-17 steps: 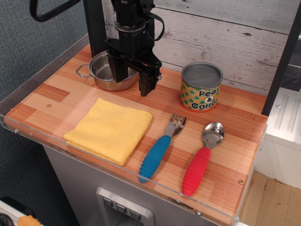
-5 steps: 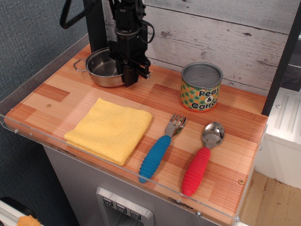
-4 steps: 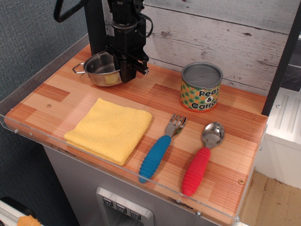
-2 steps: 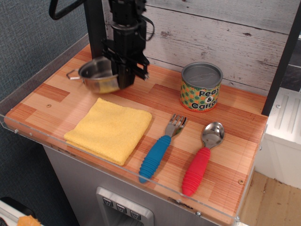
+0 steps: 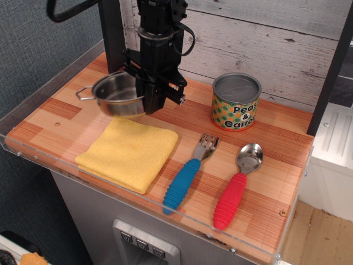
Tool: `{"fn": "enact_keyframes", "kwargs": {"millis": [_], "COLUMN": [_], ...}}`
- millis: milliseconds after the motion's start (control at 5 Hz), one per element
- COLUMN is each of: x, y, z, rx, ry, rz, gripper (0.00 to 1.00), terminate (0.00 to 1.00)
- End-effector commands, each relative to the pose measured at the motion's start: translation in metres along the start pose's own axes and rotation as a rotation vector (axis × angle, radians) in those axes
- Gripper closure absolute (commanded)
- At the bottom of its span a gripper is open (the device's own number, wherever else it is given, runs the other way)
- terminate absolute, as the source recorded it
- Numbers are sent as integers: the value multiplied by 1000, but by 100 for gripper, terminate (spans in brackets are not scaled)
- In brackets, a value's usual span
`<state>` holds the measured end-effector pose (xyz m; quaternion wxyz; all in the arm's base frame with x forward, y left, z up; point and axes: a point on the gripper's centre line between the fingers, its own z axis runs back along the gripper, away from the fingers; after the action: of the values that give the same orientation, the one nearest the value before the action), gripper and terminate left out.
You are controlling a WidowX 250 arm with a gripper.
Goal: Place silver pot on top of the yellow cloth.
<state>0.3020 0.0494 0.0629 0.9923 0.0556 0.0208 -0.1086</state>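
Wooden tabletop [image 5: 276, 182]: pincer [image 5: 151, 102] clamped on right rim of silver pot [image 5: 117, 94], pot raised at its left, yellow cloth [image 5: 128, 151] just below-front.

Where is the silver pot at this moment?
The silver pot is at the back left of the table, held by the gripper on its right rim, above the far edge of the yellow cloth, left of the can.

Looks like a toy kitchen rigged up as a robot lab: small wood-print worktop [image 5: 265, 182] with a clear plastic edge, whitewashed plank backdrop [image 5: 265, 38], toy "Peas & Carrots" can [image 5: 236, 102], chunky plastic-handled fork [image 5: 187, 174] and spoon [image 5: 237, 185], probably a toy water dispenser underneath.
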Motion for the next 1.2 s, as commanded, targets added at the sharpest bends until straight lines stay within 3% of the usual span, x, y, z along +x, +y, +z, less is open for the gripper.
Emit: {"fn": "enact_keyframes", "kwargs": {"millis": [0,400,1000], "x": [-27,-43,-35], "y": [-17,-32,-37], "z": [10,-10,-23], "rx": [38,59,61], "ry": [-51,-47,-59], "rz": [62,57,30], "gripper": [100,100,100], "terminate": [0,0,0]}}
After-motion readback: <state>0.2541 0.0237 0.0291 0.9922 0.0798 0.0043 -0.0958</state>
